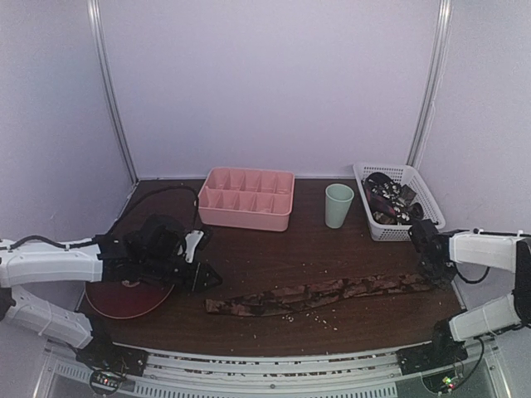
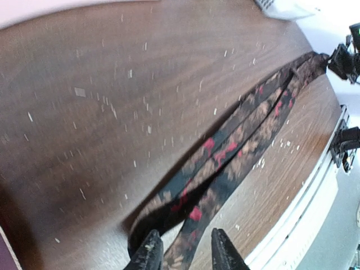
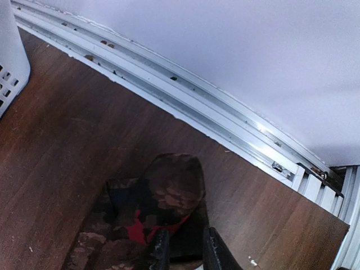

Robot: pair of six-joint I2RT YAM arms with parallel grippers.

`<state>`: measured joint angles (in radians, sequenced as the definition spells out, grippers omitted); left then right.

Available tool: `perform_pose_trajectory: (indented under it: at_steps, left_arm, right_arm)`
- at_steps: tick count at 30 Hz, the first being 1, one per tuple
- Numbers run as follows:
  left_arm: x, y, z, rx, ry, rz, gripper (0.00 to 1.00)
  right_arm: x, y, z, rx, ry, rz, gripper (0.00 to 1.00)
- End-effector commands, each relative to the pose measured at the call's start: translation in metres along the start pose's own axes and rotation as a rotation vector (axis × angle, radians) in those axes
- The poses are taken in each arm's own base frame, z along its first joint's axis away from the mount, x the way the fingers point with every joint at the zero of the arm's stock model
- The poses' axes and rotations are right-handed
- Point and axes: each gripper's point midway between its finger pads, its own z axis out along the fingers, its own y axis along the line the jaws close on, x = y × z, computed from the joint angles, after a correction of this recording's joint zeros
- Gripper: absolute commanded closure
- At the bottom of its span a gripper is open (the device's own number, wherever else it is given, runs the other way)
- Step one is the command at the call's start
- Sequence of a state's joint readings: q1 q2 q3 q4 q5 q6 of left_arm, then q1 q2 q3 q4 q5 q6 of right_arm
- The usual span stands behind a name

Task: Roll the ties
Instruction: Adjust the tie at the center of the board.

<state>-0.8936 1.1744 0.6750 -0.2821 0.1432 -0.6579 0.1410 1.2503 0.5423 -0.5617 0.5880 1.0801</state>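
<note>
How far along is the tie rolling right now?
Done: nothing; no coil shows in the pink tray. In hand: one patterned tie lies stretched across the table, open jaws at each end. Left: rolling it, plus the ties in the white basket.

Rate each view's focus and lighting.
Top external: soft and grainy, violet cast, tie legible but basket contents murky. Left wrist: tie pattern readable, table specks slightly streaked, right edge bright. Right wrist: tie end close and blurred, the rail behind it sharper.
</note>
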Motion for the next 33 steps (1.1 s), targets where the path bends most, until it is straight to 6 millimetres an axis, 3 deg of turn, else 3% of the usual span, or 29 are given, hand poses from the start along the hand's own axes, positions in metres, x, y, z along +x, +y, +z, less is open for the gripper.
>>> perform_pose_trajectory:
  at_steps: [1, 4, 11, 17, 21, 25, 29, 33]
  left_arm:
    - [0.019, -0.003, 0.013, 0.037, 0.043, -0.021, 0.68]
    - [0.026, 0.006, 0.018, -0.021, 0.067, -0.017, 0.67]
    - [0.035, 0.004, 0.019, -0.052, 0.083, -0.001, 0.67]
    - [0.03, -0.011, 0.007, -0.042, 0.04, 0.037, 0.64]
    - [0.037, 0.007, 0.008, -0.149, 0.092, 0.051, 0.64]
    - [0.035, 0.007, 0.004, -0.165, 0.083, 0.053, 0.63]
    - [0.036, 0.015, 0.002, -0.209, 0.087, 0.04, 0.63]
    - [0.043, 0.019, 0.009, -0.193, 0.079, 0.028, 0.63]
  right_arm:
    - [-0.006, 0.017, 0.009, -0.006, 0.002, -0.007, 0.76]
    - [0.0, 0.021, 0.017, -0.001, 0.021, -0.014, 0.76]
    - [0.001, 0.021, 0.029, 0.003, 0.003, -0.032, 0.75]
    - [-0.004, 0.021, 0.032, 0.002, 0.024, -0.017, 0.75]
    - [-0.02, 0.034, 0.002, -0.077, 0.014, -0.067, 0.73]
    - [-0.026, 0.056, -0.039, -0.291, 0.014, -0.094, 0.67]
    - [-0.003, 0.081, -0.07, -0.504, 0.049, -0.175, 0.64]
    - [0.036, 0.108, -0.114, -0.657, 0.061, -0.291, 0.6]
